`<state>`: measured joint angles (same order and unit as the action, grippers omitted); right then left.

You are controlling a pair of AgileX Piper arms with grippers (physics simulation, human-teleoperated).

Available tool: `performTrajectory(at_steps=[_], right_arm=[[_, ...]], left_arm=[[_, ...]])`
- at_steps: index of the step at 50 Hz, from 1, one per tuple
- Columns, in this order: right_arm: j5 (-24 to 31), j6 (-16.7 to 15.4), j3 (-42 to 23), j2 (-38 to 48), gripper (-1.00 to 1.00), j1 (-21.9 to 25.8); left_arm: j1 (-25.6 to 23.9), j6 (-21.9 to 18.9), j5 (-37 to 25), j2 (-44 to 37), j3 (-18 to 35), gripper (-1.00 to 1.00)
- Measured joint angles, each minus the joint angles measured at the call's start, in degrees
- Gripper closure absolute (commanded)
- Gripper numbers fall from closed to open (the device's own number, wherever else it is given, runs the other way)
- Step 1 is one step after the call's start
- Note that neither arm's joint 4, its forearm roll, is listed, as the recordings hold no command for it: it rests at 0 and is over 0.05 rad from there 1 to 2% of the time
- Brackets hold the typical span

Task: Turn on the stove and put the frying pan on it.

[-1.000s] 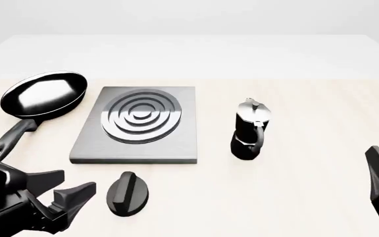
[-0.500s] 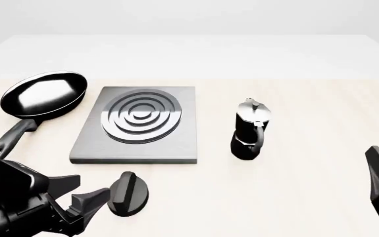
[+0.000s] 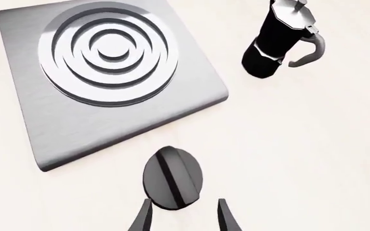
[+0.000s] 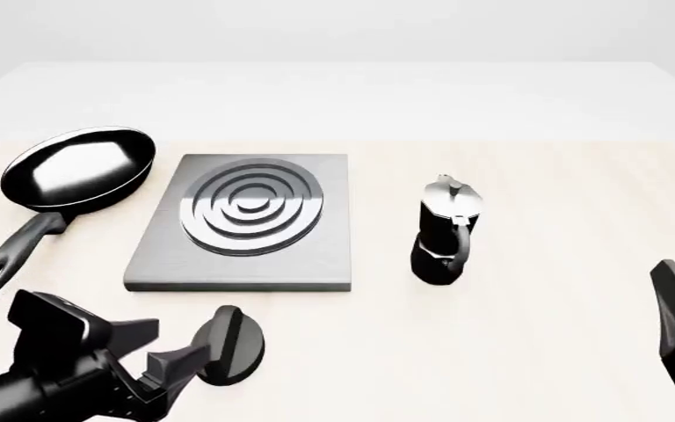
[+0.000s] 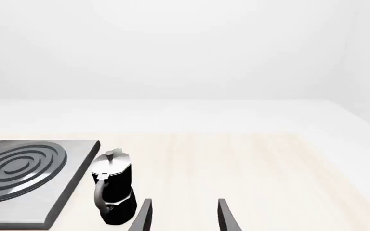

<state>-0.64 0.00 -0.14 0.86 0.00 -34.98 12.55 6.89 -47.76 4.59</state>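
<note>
Pointing handle nearward-left, frying pan (image 4: 77,169).

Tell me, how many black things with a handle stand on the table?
2. The frying pan lies left of the stove plate; the moka pot stands right of it. Nothing seems hidden.

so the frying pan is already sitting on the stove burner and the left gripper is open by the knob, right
Not quite. The frying pan is on the table to the left of the stove, not on the burner; the front view shows this. The rest holds: the left gripper is open by the knob.
</note>
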Motion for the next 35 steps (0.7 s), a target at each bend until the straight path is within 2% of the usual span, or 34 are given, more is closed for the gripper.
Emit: performTrajectory(at_steps=[35], right_arm=[[0.00,0.00,0.00,-0.01,-1.00,0.00]], left_arm=[[-0.19,-0.67,15.36,-14.48,-2.77,-1.00]])
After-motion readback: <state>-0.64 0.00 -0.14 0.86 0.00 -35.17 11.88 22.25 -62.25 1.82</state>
